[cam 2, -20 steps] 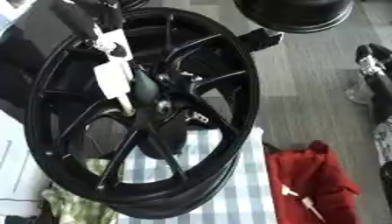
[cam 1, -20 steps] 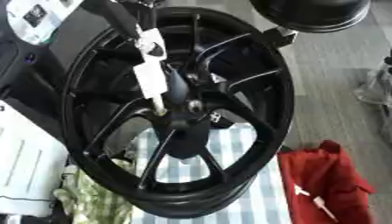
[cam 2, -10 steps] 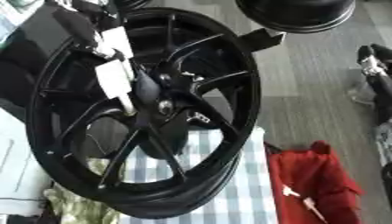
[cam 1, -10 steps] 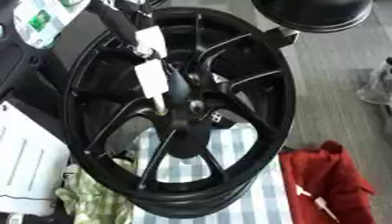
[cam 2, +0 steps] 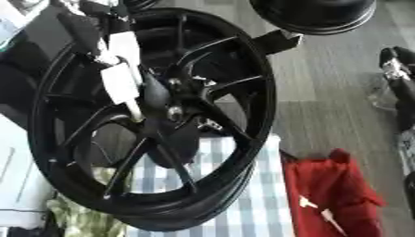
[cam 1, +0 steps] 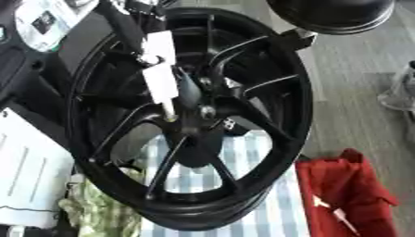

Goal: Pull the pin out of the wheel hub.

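Nothing on the bench has really shifted since 1 second ago; the whole view has only slid a little, so the head has moved. Biggest in sight is the black spoked wheel, standing on its edge and tilted. Its lower rim rests on the blue-and-white checked cloth of the bench.

A red cloth lies just past that cloth's right edge, with 2 small white bits on it. A white box shows at the left edge, with a crumpled green-patterned cloth beside it at the near left corner, touching the wheel's lower rim. A dark round object sits beyond the wheel's upper right.

The left hand comes in from the upper left across the spokes, its white-faced fingers pointing down toward the hub. I cannot tell whether the fingers are clenched or released. A thin pale shaft, seemingly the pin, shows just below them, close against the hub's left side.
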Available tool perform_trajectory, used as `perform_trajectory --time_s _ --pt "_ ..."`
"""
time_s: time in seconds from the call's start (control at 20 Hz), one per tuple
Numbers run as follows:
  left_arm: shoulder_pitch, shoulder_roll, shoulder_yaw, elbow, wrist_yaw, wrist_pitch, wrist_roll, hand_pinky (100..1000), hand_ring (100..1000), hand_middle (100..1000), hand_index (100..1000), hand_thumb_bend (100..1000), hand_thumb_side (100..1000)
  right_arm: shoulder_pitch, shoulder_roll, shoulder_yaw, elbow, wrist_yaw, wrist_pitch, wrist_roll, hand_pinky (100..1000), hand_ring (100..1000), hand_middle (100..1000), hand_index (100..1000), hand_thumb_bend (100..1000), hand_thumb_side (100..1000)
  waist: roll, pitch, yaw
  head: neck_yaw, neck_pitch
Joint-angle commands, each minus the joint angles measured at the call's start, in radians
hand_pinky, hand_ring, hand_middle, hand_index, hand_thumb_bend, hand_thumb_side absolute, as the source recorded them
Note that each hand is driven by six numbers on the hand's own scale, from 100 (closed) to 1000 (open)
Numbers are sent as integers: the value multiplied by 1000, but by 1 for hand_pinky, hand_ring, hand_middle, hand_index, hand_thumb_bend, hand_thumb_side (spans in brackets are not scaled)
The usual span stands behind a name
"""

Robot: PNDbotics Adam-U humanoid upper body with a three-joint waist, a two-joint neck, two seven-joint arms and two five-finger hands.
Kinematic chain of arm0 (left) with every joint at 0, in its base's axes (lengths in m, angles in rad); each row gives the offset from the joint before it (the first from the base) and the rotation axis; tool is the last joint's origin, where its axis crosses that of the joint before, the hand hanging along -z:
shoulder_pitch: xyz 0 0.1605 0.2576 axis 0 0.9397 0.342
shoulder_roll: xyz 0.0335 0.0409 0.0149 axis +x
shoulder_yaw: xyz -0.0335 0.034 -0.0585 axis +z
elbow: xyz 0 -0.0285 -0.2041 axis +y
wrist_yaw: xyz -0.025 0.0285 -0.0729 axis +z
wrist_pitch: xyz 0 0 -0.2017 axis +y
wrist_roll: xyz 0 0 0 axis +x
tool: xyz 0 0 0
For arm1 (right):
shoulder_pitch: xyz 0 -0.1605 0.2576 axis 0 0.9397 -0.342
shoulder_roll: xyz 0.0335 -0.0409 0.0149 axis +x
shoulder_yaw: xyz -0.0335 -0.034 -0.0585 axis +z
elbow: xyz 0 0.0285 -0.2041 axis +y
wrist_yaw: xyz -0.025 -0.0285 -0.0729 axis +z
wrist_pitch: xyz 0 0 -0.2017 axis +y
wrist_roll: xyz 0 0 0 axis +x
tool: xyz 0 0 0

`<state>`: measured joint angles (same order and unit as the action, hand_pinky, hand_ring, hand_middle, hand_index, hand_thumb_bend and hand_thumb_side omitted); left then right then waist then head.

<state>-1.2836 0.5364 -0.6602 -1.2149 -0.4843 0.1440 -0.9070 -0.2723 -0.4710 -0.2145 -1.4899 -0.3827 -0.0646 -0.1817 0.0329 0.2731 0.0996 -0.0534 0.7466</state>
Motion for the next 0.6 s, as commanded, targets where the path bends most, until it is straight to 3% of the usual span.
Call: perform_trajectory --time_s 0.05,0.2,0.55,0.6 --pt "-13 29 0 -27 11 6 0 746 623 495 441 227 100 -11 -36 -4 -10 2 0 -3 957 830 826 802 310 394 -2 -23 -1 4 4" --pt "-17 46 29 -77 18 19 0 743 615 490 423 223 100 -11 -36 -4 -11 2 -1 -3 957 829 826 802 309 394 -3 -23 0 3 4" --pt "-29 92 159 -236 29 88 0 735 602 479 394 216 100 -8 -36 -6 -11 1 -1 -5 957 829 827 801 307 396 -5 -23 3 1 5" --pt "-29 97 181 -254 34 98 0 735 603 479 393 132 136 -8 -36 -6 -11 1 -1 -6 957 830 827 801 307 397 -5 -23 3 1 5"
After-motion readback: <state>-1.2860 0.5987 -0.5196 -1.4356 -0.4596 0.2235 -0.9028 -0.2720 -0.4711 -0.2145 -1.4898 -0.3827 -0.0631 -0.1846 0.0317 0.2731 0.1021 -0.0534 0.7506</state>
